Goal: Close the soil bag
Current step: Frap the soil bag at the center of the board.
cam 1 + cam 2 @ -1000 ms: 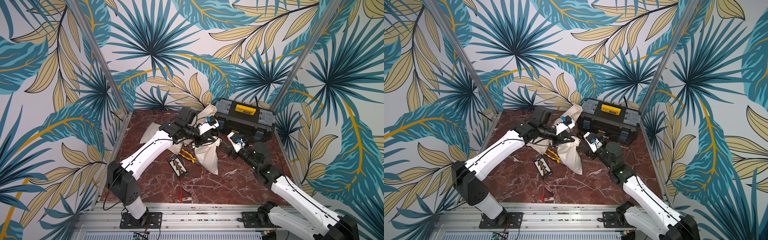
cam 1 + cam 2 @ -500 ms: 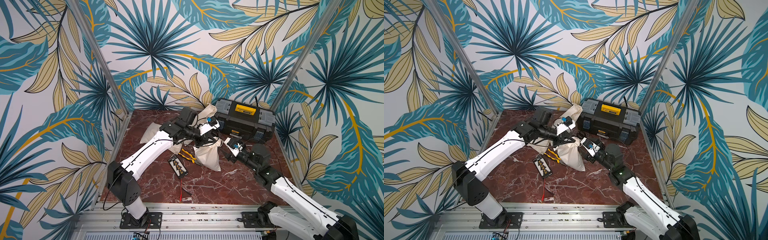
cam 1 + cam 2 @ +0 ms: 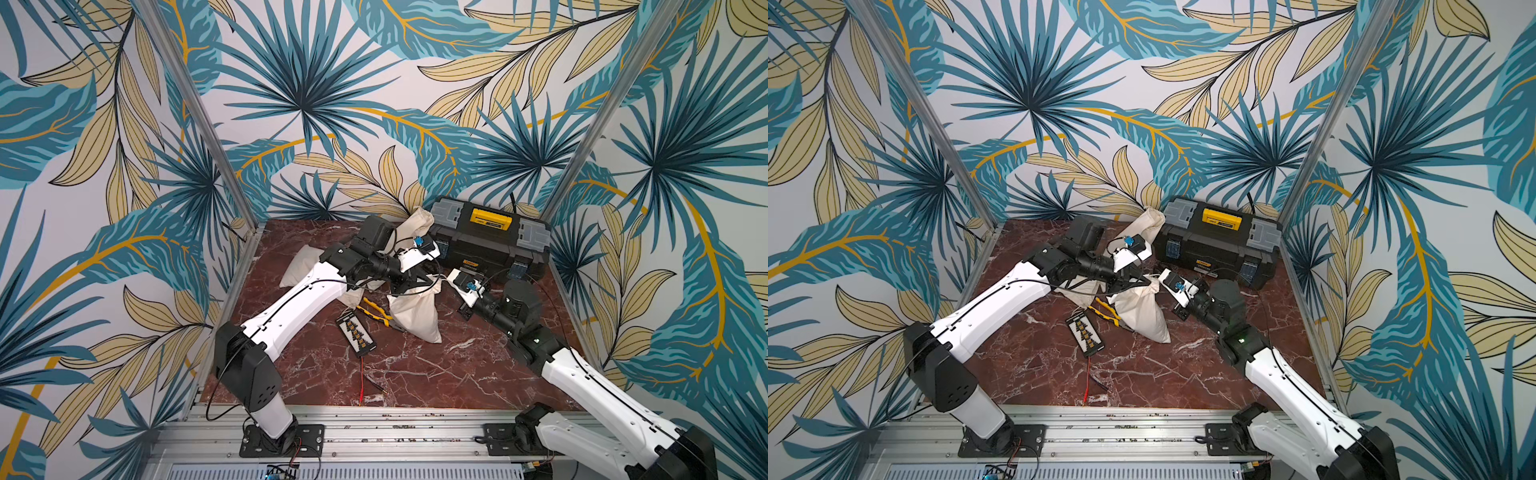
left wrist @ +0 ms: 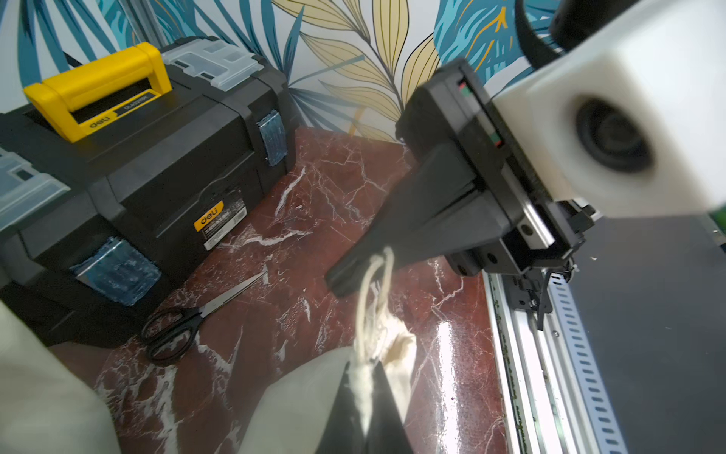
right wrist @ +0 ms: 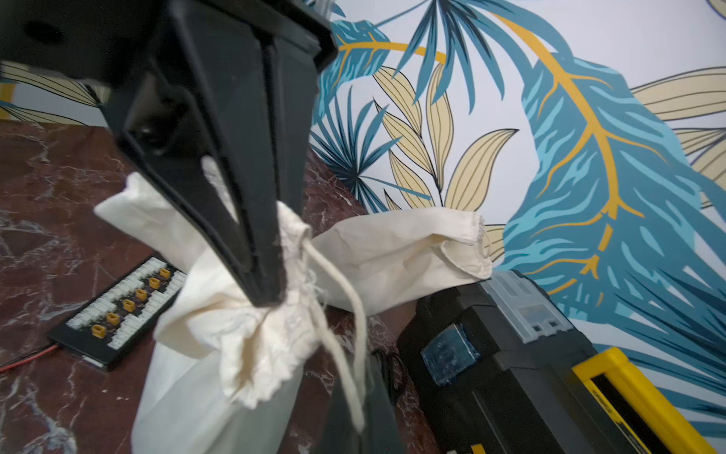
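Observation:
The soil bag [image 3: 415,320] [image 3: 1142,311] is a cream cloth drawstring sack standing on the red marble floor, its mouth gathered into a ruffled neck [image 5: 251,346]. My left gripper [image 3: 415,283] [image 4: 365,393] is shut on that gathered neck. My right gripper [image 3: 445,279] [image 5: 357,412] faces it from the other side and is shut on the cream drawstring [image 5: 338,346]. In the left wrist view the drawstring [image 4: 377,275] runs slack from the neck into the right gripper's black fingertips [image 4: 345,275].
A black toolbox [image 3: 490,241] with a yellow handle stands at the back right. Black scissors [image 4: 188,322] lie in front of it. Yellow pliers [image 3: 374,309], a connector board [image 3: 356,334] and a red wire [image 3: 361,378] lie left of the bag. Other cloth sacks [image 3: 307,266] lie behind.
My right gripper has moved left up to the bag's neck and gone from open to shut on the drawstring. The left gripper has kept its hold on the neck.

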Controlling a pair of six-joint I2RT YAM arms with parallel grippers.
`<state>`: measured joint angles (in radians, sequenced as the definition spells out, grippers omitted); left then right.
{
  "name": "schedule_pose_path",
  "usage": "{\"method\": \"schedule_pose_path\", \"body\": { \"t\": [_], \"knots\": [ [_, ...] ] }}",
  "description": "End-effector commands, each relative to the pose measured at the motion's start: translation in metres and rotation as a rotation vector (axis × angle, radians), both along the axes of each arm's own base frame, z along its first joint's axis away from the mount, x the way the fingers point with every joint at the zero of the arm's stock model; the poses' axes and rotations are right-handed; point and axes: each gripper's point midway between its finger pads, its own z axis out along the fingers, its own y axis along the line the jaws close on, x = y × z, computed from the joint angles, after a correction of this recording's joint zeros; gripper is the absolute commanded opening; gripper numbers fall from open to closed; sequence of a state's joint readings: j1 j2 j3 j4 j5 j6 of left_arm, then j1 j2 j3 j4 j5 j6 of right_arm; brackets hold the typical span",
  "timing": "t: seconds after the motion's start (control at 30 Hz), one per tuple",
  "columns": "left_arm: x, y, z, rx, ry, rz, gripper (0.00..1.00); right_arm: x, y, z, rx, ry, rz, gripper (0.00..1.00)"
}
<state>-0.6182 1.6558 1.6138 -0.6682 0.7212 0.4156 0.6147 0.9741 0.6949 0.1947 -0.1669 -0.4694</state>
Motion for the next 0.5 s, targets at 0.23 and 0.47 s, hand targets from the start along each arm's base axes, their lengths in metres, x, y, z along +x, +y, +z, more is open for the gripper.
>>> {"method": "schedule_pose_path", "body": {
  "t": [0.23,0.47],
  "knots": [
    [0.019,0.021,0.025,-0.002,-0.259,0.206,0.4,-0.007,-0.034,0.065,0.166,-0.062,-0.141,0.0],
    [-0.012,-0.004,0.088,-0.219,-0.394,0.131,0.64,-0.012,-0.013,0.087,0.213,-0.033,-0.029,0.0]
  ]
}}
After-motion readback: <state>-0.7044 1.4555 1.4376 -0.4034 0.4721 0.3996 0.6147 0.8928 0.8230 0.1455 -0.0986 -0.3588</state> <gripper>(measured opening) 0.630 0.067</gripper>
